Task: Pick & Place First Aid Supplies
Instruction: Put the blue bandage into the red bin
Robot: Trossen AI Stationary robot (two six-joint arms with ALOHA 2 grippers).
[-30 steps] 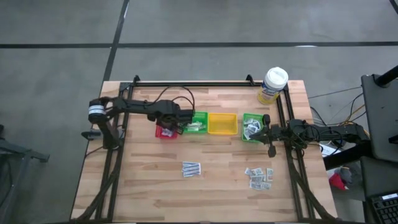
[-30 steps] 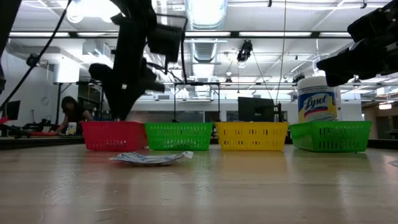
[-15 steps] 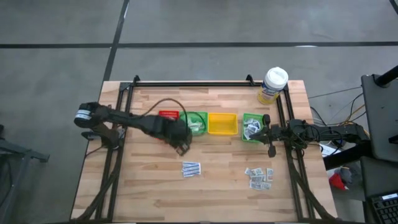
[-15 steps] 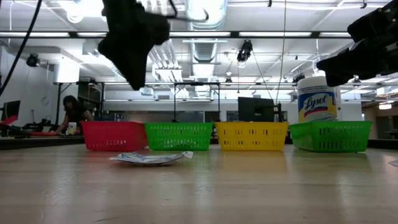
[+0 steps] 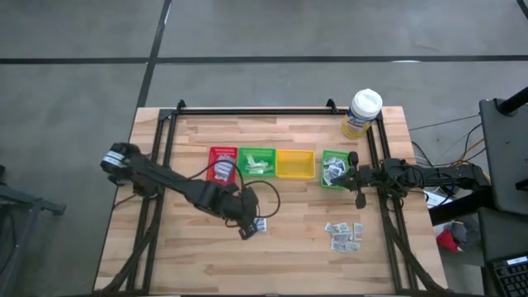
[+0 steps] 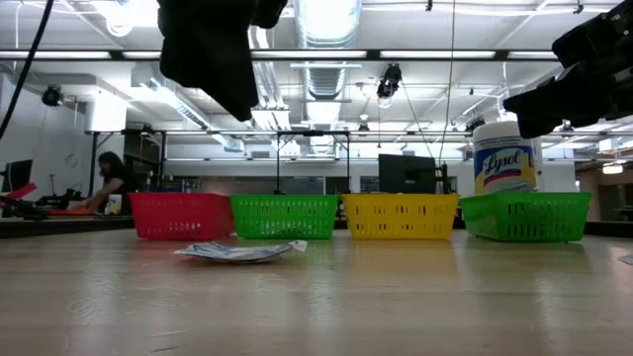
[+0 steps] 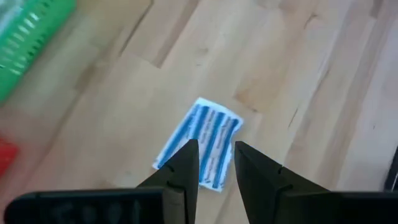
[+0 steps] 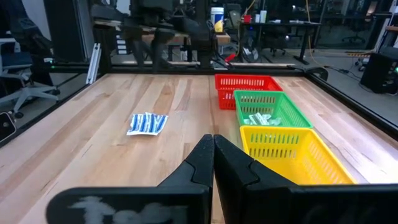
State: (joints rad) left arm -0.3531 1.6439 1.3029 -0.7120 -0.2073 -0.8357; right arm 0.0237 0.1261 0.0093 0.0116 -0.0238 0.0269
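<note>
A small stack of long white strips with blue print [image 7: 202,137] lies flat on the wood table [image 5: 190,247], near the middle [image 5: 261,224]. My left gripper [image 7: 216,155] hovers part open well above it, pointing steeply down, nothing between its fingers [image 5: 246,230]. Several small grey-white packets [image 5: 344,235] lie loose at the near right. The left green tray [image 5: 257,162] holds white strips; the right green tray [image 5: 334,167] holds small packets. My right gripper [image 8: 213,146] rests shut at the right edge, by the right green tray.
Red [image 5: 223,162], green, yellow [image 5: 294,164] and green trays stand in a row across the table's middle. A white-lidded yellow-labelled tub [image 5: 363,113] stands at the far right corner. Black frame rails [image 5: 247,110] run along the table's edges. A person [image 6: 104,183] sits far behind.
My left gripper has swung from over the red and green trays toward the table's near edge and rightward, to above the stack of strips, tipping and rolling as it went. Its fingers have kept the same gap. The strips have not moved.
</note>
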